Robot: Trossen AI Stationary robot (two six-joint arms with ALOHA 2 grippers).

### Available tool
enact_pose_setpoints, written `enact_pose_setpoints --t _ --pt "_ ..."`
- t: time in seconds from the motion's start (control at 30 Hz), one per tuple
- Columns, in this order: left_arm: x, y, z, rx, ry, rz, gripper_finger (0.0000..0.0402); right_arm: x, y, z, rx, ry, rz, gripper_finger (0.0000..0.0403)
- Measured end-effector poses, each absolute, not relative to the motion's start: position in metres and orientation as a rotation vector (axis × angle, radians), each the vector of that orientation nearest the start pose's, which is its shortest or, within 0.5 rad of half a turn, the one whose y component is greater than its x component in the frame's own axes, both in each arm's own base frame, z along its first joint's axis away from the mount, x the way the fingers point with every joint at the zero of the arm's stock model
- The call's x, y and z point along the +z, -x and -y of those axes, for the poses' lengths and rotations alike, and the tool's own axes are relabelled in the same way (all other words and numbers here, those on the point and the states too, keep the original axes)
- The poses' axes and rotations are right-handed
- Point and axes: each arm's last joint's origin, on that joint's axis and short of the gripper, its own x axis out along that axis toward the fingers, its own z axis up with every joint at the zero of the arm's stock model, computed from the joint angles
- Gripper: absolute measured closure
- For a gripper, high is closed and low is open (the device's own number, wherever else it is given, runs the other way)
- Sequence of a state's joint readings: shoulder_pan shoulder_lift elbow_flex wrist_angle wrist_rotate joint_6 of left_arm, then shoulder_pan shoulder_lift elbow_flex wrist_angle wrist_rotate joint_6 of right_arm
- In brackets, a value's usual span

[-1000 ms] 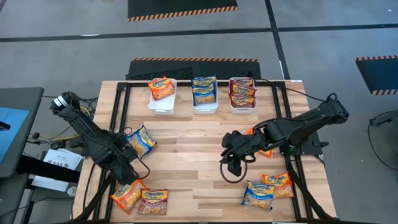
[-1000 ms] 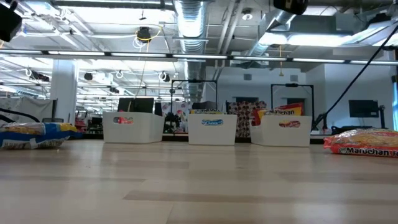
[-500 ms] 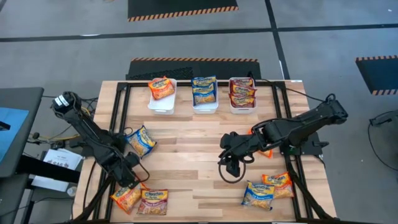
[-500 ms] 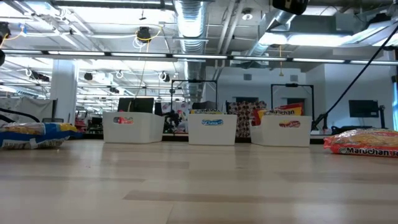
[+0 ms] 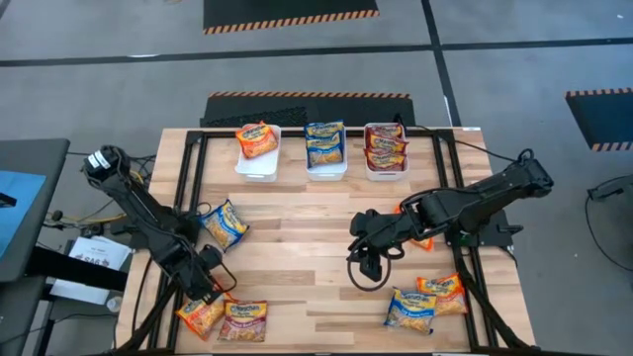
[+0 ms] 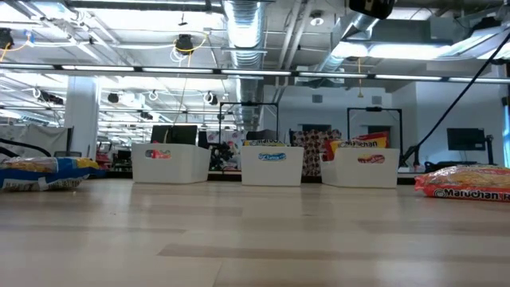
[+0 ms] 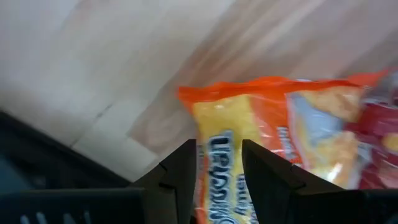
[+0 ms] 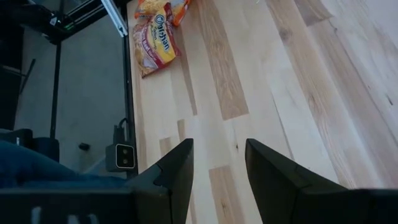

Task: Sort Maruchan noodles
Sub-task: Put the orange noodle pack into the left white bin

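Left gripper (image 5: 207, 287) hangs with jaws apart right over the orange Maruchan packet (image 5: 201, 312) at the worktop's (image 5: 297, 247) near-left corner. It's probably light, crinkly and slippery, so I'd pinch across a short edge. Right gripper (image 5: 367, 265) idles mid-worktop, jaws apart, empty.

We are in an industrial lab hall: above the table (image 6: 255, 239) we see bare ducts (image 6: 247, 28) and strip lights (image 6: 119, 70), behind it monitors (image 6: 464, 139), around it grey floor with hazard-striped mats (image 5: 290, 14).
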State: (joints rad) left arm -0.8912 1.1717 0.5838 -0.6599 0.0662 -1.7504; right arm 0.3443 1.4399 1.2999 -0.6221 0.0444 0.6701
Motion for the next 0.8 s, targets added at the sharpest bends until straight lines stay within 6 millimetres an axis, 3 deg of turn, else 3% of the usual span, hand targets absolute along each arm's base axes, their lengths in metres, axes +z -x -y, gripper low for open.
enact_pose_setpoints --t 0.13,0.6,0.7,0.8 --pt "0.165 -0.111 0.148 0.44 0.914 -1.455 0.0288 0.324 -0.289 -0.102 0.023 -0.485 -0.811 0.0232" --pt "0.145 -0.123 0.171 0.372 0.925 -1.489 0.029 0.324 -0.289 -0.102 0.023 -0.485 -0.812 0.0232" --pt "0.143 -0.124 0.171 0.38 0.918 -1.487 0.0312 0.324 -0.289 -0.102 0.023 -0.485 -0.812 0.0232" --pt "0.141 -0.124 0.172 0.384 0.906 -1.485 0.0359 0.324 -0.289 -0.102 0.022 -0.485 -0.812 0.0232"
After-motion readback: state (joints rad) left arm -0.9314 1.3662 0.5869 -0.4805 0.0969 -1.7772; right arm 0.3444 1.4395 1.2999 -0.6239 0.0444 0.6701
